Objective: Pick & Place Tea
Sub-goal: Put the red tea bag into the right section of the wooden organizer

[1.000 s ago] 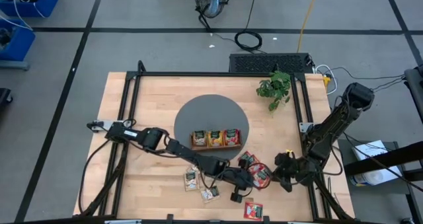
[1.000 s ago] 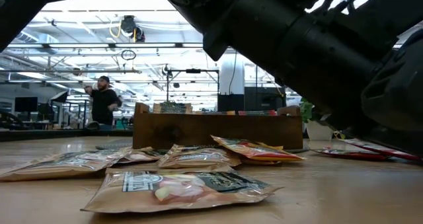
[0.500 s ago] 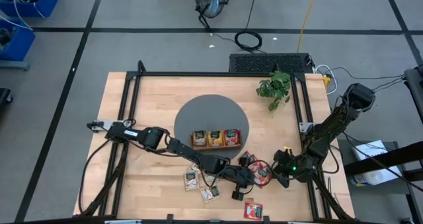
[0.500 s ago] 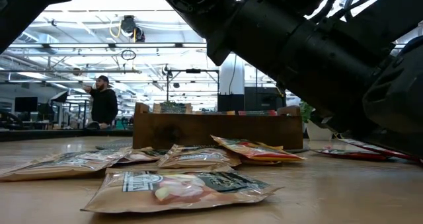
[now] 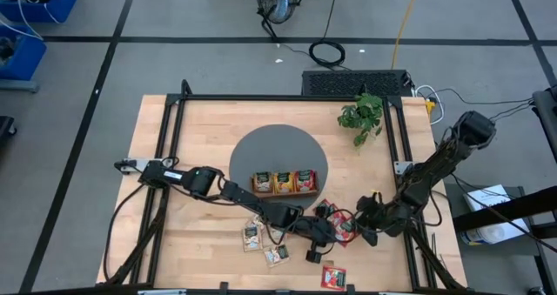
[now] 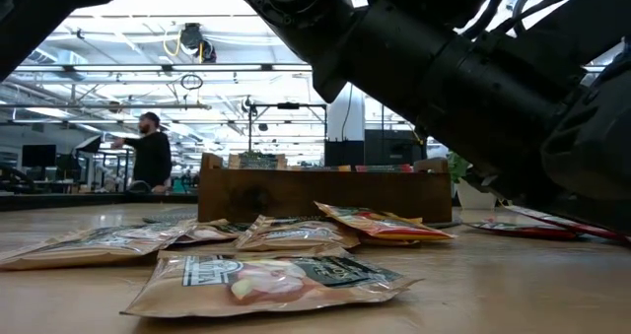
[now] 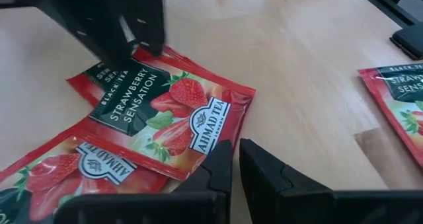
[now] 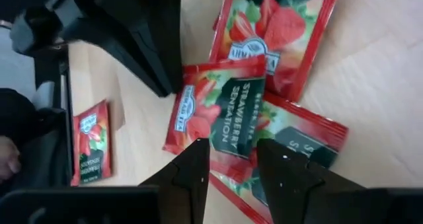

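Packets of tea lie loose on the wooden table (image 5: 174,234) in front of the wooden tray (image 5: 285,183), whose three compartments each show a packet. Farthest left are several beige-brown packets (image 5: 252,237), then the left gripper (image 5: 324,234) with its fingers nearly pressed together and nothing between them, tips just beside the edge of a red strawberry packet (image 7: 173,112). That packet sits on top of a small overlapping pile of red ones (image 5: 341,229), and another red packet (image 5: 333,277) lies apart near the table's front edge. The right gripper (image 5: 365,230) hovers over the same pile from the right, fingers spread, holding nothing. To do this step well, I would let only one arm take the top packet: the two grippers are close and could collide. Pinch an exposed edge, low and flat, so the packets underneath are not dragged along
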